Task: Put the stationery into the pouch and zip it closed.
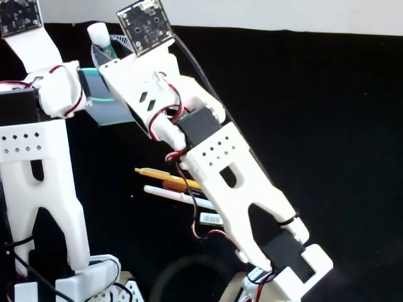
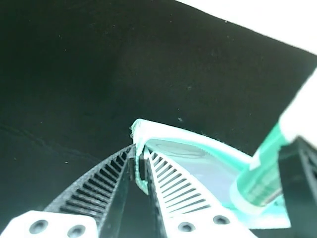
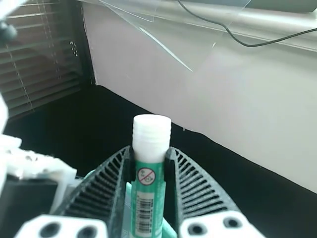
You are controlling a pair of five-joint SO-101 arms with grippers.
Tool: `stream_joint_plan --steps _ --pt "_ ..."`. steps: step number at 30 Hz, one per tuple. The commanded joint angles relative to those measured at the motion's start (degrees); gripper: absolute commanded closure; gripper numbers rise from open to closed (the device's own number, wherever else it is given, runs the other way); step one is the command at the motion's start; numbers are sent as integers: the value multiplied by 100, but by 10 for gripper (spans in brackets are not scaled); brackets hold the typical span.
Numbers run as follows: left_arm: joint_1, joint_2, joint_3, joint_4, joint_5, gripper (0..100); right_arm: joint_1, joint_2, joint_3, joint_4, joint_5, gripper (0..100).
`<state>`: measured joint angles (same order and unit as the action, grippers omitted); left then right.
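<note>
The translucent teal pouch (image 1: 114, 112) is held off the black table at the far left. My left gripper (image 2: 138, 159) is shut on its rim, beside the open mouth of the pouch (image 2: 198, 166). My right gripper (image 3: 148, 157) is shut on a green glue stick (image 3: 147, 173) with a white cap. The glue stick (image 2: 260, 176) stands tilted with its lower end inside the pouch mouth, and its cap (image 1: 99, 33) points up and away. Several pens (image 1: 169, 182), yellow, orange and white, lie on the table under the right arm.
A small white item with a barcode (image 1: 211, 218) lies beside the pens, partly under the right arm (image 1: 233, 176). The left arm's white body (image 1: 38, 163) stands along the left edge. A white wall borders the far side of the table (image 1: 315, 126).
</note>
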<state>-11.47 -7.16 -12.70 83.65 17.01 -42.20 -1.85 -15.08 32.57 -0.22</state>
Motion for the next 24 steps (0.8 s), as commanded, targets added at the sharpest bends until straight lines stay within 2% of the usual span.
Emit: stream_joint_plan --steps 1,9,16,24 --pt "57 92 -154 9 343 993 -154 127 -40 -295 -44 990" --pt "22 101 -242 -35 369 993 -286 804 -40 -769 -53 988" --pt "13 101 -242 -193 369 993 -330 822 -31 -593 -35 832" --pt "13 163 -233 -193 334 993 -356 699 -84 -356 -26 821"
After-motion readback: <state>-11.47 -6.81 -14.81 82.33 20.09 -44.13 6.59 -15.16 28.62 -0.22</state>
